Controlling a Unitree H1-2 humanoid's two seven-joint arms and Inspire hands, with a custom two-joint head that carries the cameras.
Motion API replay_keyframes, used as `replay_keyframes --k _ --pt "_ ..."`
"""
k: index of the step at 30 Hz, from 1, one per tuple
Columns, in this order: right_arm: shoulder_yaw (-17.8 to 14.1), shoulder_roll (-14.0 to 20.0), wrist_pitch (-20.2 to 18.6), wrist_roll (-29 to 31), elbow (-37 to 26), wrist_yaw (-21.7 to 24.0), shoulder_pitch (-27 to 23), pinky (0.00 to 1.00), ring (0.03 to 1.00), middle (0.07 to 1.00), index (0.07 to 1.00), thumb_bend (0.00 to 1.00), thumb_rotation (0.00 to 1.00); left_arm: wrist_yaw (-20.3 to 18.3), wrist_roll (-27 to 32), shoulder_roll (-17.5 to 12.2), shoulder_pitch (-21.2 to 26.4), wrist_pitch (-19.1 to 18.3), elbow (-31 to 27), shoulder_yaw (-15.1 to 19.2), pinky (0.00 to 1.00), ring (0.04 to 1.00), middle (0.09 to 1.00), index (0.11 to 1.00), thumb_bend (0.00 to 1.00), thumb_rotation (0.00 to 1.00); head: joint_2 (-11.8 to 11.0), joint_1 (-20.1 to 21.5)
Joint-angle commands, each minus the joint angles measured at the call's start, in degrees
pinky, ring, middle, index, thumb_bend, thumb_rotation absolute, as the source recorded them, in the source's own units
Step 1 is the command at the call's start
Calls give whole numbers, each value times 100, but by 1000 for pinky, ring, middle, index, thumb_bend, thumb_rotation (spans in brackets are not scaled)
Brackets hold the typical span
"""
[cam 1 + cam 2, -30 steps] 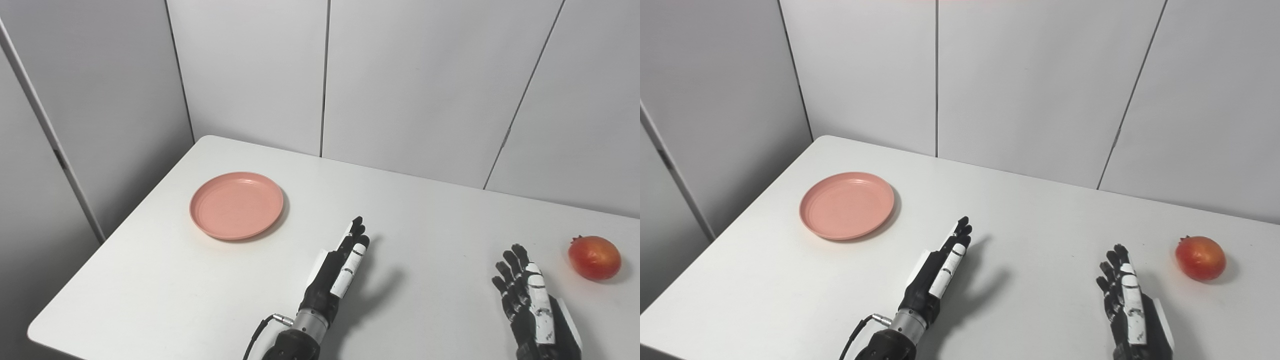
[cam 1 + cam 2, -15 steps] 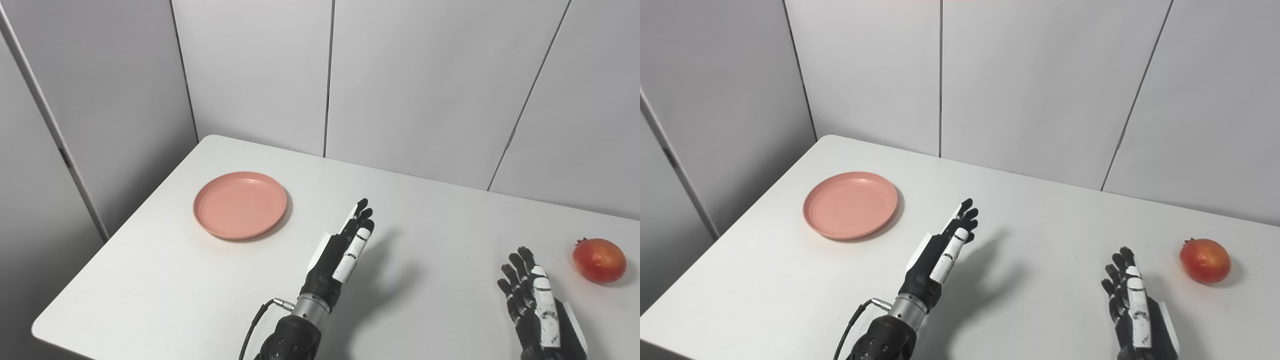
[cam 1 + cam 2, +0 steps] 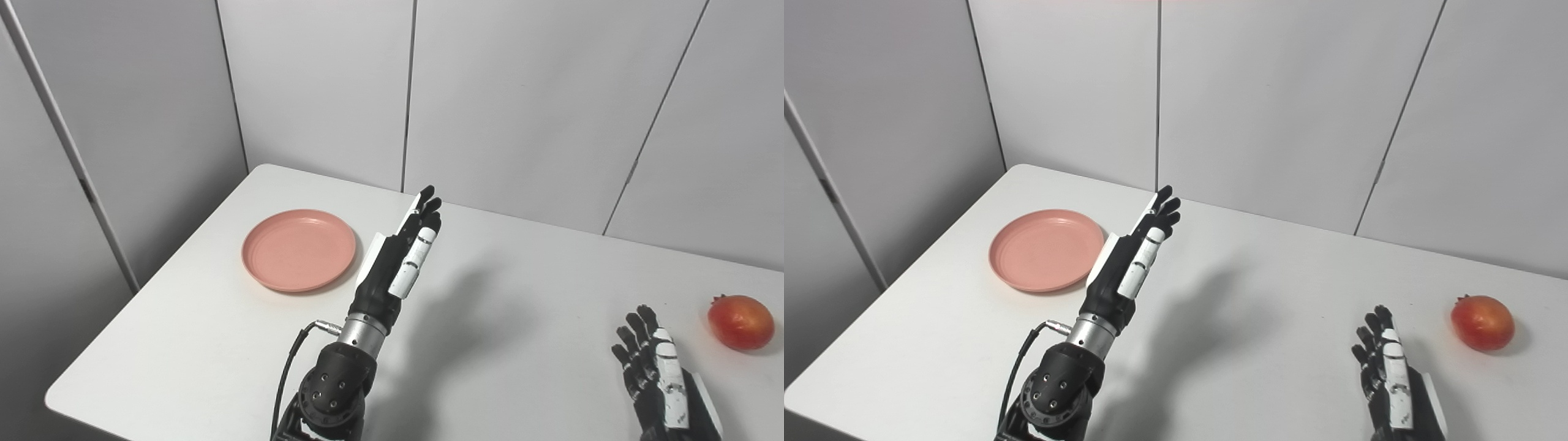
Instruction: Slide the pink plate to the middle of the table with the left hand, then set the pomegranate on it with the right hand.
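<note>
A round pink plate (image 3: 298,248) lies empty on the left part of the white table (image 3: 502,318). My left hand (image 3: 401,257) is open and empty, its fingers straight and pointing away from me. It is raised above the table just right of the plate, not touching it. A red pomegranate (image 3: 740,322) sits on the table at the far right. My right hand (image 3: 658,373) is open and empty, low at the front right, short of the pomegranate and to its left.
Grey wall panels stand right behind the table's far edge and along its left side. The table's left edge and back left corner (image 3: 58,401) are close to the plate side. A black cable (image 3: 288,373) hangs by my left wrist.
My left hand has risen and moved forward and left, from mid-table to beside the plate's right rim. The camera has shifted a little. The right hand, plate and pomegranate have stayed put.
</note>
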State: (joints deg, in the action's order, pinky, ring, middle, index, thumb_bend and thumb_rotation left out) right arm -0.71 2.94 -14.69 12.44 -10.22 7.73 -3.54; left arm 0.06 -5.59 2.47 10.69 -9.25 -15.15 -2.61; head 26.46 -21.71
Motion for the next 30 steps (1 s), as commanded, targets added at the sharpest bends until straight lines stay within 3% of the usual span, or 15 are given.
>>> replay_keyframes --k 1,14,25,30 --pt "5 -15 237 -21 -119 10 -178 1000 1000 1000 1000 122 1000 28 53 -60 299 89 -205 70 975 970 981 976 439 1000 -4 -4" --pt "35 -6 251 -61 -109 18 -181 1000 1000 1000 1000 111 1000 14 493 -597 788 189 36 704 999 984 989 979 470 1000 -19 -2" --pt "29 -27 123 -79 -180 -2 -177 1000 1000 1000 1000 111 1000 175 641 -829 983 -82 162 1210 988 976 981 976 423 1000 -35 -29" --pt "22 -15 121 -45 -162 30 -176 1000 1000 1000 1000 116 1000 215 747 -1022 1020 -2 422 1447 1000 983 995 987 461 1000 -48 -44"
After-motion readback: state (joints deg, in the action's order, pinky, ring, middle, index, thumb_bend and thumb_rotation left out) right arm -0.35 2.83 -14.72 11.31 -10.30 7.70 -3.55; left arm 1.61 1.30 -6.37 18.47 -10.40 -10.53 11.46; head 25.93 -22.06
